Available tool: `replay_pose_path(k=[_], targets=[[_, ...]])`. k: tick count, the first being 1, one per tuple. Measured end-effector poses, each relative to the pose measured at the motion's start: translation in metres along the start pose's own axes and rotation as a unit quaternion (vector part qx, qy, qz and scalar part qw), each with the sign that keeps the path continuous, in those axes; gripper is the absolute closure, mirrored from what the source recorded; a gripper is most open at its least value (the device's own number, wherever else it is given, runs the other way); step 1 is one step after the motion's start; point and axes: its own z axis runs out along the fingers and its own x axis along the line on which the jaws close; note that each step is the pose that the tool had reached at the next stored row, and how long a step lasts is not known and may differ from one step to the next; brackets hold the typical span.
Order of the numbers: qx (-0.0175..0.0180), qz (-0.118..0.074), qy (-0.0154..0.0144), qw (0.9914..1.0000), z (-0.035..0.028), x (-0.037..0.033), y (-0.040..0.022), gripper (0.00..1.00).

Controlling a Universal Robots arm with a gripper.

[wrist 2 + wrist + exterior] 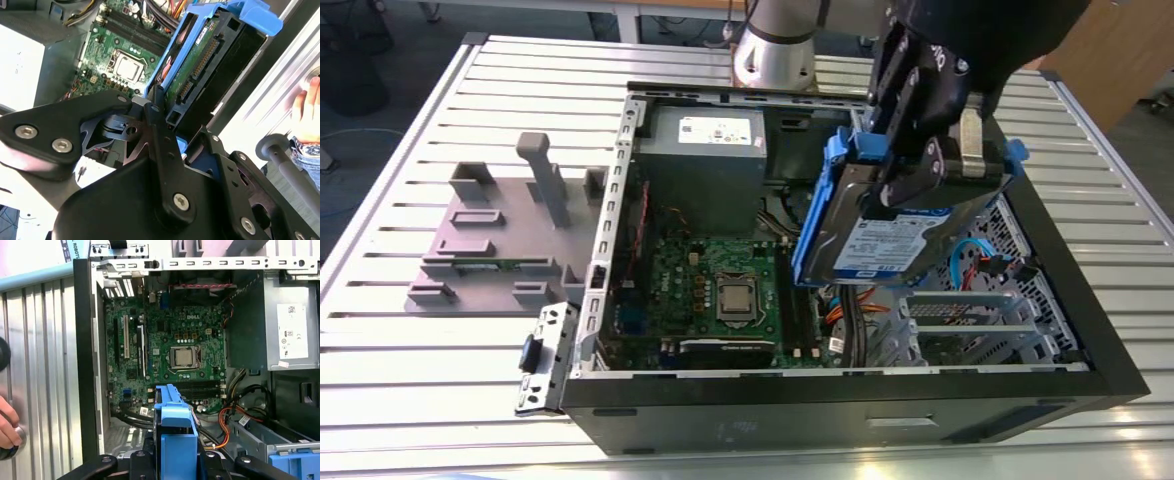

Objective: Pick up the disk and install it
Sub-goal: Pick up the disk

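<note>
Disk position: the disk (887, 245) hangs above the open computer case (1067, 330), over its drive-bay side at the exterior view's right, clear of the motherboard (720, 295)
Disk axis: long axis steeply tilted, label facing out, lower end toward the case
Fingers: the gripper (927, 165) has its fingers clamped on the disk's upper end across the blue carrier bracket (821, 200)

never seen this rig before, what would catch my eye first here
The silver-grey hard drive in its blue plastic bracket, clamped in the black pincer, hangs tilted above the open black computer case. Below it lies the green motherboard, with a grey power supply box beside it.
</note>
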Motion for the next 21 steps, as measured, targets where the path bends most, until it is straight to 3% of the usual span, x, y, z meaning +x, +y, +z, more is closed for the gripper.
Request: replay_pose_path(k=[17, 21], targets=[[-0.0014, 0.0, 0.0001, 1.0, 0.0033, -0.0017, -0.0323, 0.64], [-0.0015, 0.0, 0.0002, 1.0, 0.0033, -0.0019, -0.0373, 0.64]])
